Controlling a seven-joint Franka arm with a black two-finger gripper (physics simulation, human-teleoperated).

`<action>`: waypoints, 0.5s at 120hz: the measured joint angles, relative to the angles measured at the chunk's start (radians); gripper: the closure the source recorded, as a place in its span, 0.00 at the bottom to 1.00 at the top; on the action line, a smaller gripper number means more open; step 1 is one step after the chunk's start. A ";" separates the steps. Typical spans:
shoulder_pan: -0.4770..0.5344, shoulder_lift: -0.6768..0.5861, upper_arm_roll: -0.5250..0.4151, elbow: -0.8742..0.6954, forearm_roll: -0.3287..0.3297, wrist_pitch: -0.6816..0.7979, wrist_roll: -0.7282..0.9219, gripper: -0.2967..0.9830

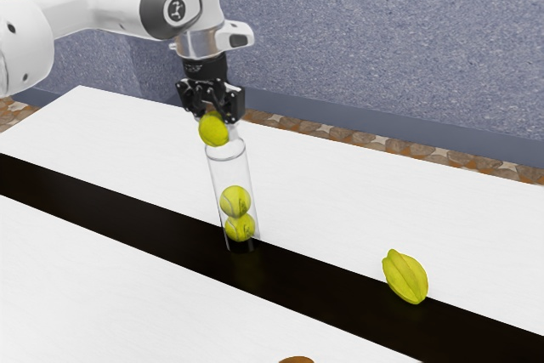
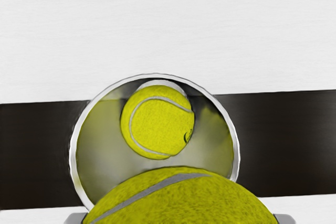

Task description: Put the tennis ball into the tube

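Exterior view: fingers (image 1: 233, 110) clasping a tennis ball (image 1: 214, 129) at the mouth of the clear tube (image 1: 218, 183), which holds two more balls (image 1: 235, 201). Tube stands on the white desk's (image 1: 102, 138) black stripe (image 1: 314, 276); starfruit (image 1: 405, 277), four o'clock from it. Toward twelve: stone-patterned floor (image 1: 425, 151), speckled blue-grey wall (image 1: 382, 40).

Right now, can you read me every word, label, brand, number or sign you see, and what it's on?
No word or number is readable.
Arm: a round dark emblem, no readable letters.
Black mount: pale marks, too small to read.
Upper ball in the tube: a dark curved mark, unreadable.
Lower ball: a dark mark, too small to read.
Held ball: none visible.
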 joint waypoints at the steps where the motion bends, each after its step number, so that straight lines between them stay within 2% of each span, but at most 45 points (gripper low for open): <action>1: 0.000 0.001 0.000 0.001 0.000 0.001 0.000 0.57; 60: 0.003 0.045 0.014 0.033 0.001 0.045 0.000 0.55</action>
